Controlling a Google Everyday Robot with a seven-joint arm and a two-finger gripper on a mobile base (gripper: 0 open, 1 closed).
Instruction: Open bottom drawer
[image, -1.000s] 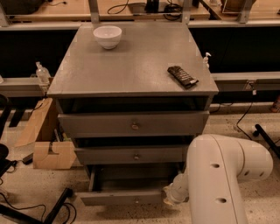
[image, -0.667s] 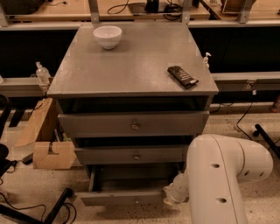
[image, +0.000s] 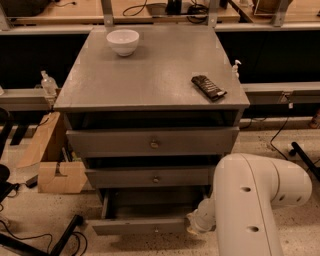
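The bottom drawer (image: 135, 226) of the grey cabinet stands pulled out toward me, its shallow grey tray showing behind the slim front. A small round knob (image: 156, 230) sits at the middle of that front. My gripper (image: 194, 225) is at the right end of the drawer front, low beside the cabinet, mostly hidden behind my white arm (image: 250, 200). The middle drawer (image: 150, 177) and the top drawer (image: 150, 142) are pushed in.
On the cabinet top (image: 150, 75) stand a white bowl (image: 123, 41) at the back left and a dark snack bar (image: 208, 87) at the right. A cardboard box (image: 55, 175) lies on the floor at the left, with black cables and a black leg (image: 62, 235) nearby.
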